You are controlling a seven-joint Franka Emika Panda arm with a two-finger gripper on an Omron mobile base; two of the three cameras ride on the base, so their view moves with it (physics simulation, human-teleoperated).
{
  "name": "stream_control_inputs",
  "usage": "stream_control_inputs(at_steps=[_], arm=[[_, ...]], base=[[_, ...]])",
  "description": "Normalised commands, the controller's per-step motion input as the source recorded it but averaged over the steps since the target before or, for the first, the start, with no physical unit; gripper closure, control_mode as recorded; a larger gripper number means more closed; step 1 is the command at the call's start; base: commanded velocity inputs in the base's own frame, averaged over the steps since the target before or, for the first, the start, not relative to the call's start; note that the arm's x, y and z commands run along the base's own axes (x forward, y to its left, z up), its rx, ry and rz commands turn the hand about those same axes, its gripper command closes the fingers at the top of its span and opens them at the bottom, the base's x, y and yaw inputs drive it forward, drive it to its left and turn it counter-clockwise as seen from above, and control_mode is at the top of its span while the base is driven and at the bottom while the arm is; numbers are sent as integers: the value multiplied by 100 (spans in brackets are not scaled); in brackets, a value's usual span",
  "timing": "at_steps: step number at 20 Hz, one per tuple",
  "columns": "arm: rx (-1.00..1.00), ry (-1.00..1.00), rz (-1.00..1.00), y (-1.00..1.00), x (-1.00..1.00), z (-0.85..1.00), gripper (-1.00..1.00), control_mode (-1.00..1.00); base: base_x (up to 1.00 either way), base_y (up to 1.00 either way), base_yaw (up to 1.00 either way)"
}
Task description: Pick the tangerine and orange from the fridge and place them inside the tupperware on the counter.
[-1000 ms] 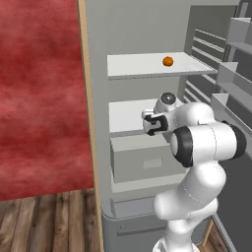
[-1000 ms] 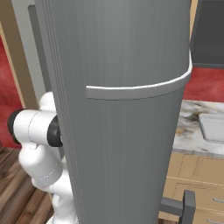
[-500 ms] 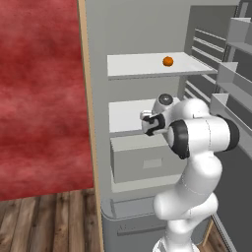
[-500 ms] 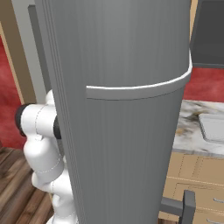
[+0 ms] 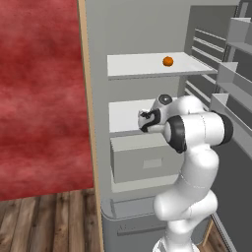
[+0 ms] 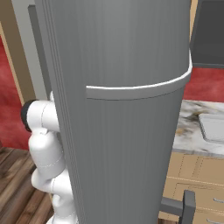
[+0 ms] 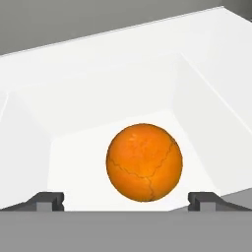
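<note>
The fridge (image 5: 147,29) stands open. A small round orange fruit, probably the tangerine (image 5: 168,61), lies on its top white shelf. My gripper (image 5: 143,120) reaches in over the middle shelf. In the hand view my gripper (image 7: 127,201) is open, its fingertips (image 7: 49,199) wide apart on either side of the orange (image 7: 144,162). The orange rests on the white shelf just ahead of the tips and I cannot see them touching it. The light-grey tupperware (image 6: 213,127) sits on the marble counter (image 6: 188,131) at the right.
A grey drawer (image 5: 142,158) sits under the middle shelf. Door racks (image 5: 236,74) stick out at the right, close to my arm. The fridge's grey door (image 6: 131,131) blocks most of the right base view. A red wall (image 5: 39,98) lies left of the fridge.
My hand has reached a little further in over the middle shelf, and the elbow has risen and swung towards the fridge. The fruit on the top shelf has not moved.
</note>
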Motion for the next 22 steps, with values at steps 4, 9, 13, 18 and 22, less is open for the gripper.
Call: stream_control_inputs(at_steps=[4, 9, 13, 18, 22], arm=[[9, 0, 0, -10, 18, -10, -100, -100], [1, 0, 0, -16, 10, -12, -100, -100], [0, 0, 0, -14, 11, -6, -100, -100], [0, 0, 0, -9, 16, -2, -100, -100], [0, 0, 0, -1, 19, -3, -100, -100]], base=[[0, 0, 0], [0, 0, 0], [0, 0, 0], [0, 0, 0], [0, 0, 0]])
